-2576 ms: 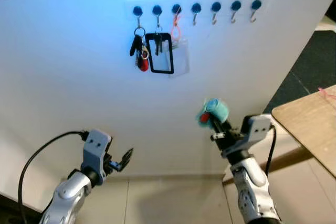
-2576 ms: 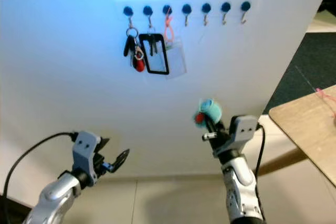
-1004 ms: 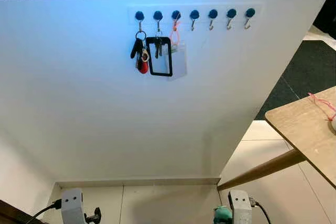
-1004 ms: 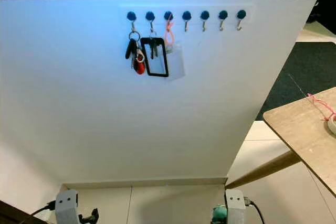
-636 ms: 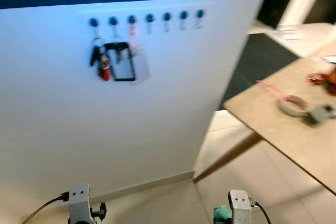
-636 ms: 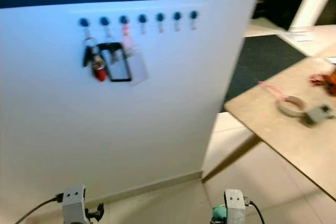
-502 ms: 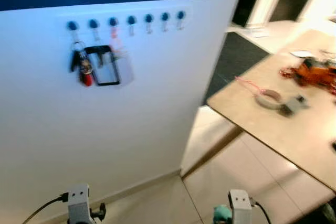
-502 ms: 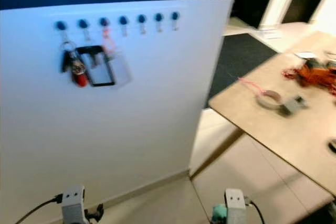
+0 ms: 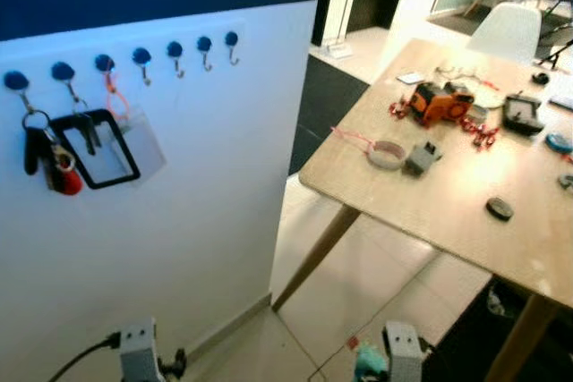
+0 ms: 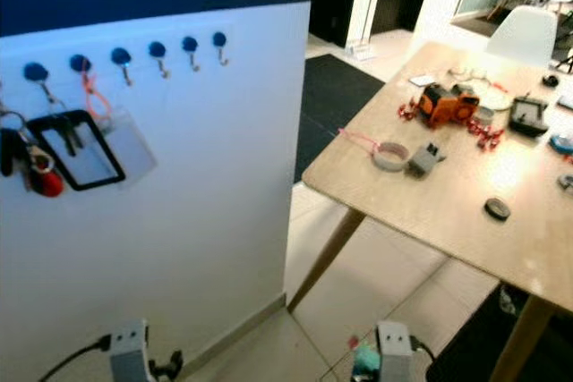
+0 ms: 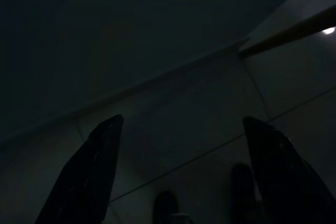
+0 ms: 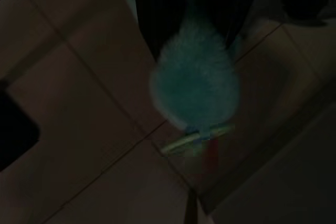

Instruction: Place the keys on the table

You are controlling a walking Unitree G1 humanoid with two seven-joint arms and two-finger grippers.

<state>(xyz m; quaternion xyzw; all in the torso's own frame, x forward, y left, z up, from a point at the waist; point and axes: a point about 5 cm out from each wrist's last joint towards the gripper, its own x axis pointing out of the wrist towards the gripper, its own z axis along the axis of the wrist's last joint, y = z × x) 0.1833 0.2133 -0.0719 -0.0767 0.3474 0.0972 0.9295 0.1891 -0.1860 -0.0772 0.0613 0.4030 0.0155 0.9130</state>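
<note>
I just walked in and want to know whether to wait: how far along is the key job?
Done: the keys with the teal fluffy fob are off the wall hooks. In hand: the right gripper grips them low over the tiled floor, while the left gripper hangs open. Left: reach the wooden table ahead on the right and set them down.

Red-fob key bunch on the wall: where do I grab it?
Pinch the key bunch low, around the hanging keys and red fob, coming straight at the wall; it hangs by its ring from a hook, so lifting should free it.
</note>
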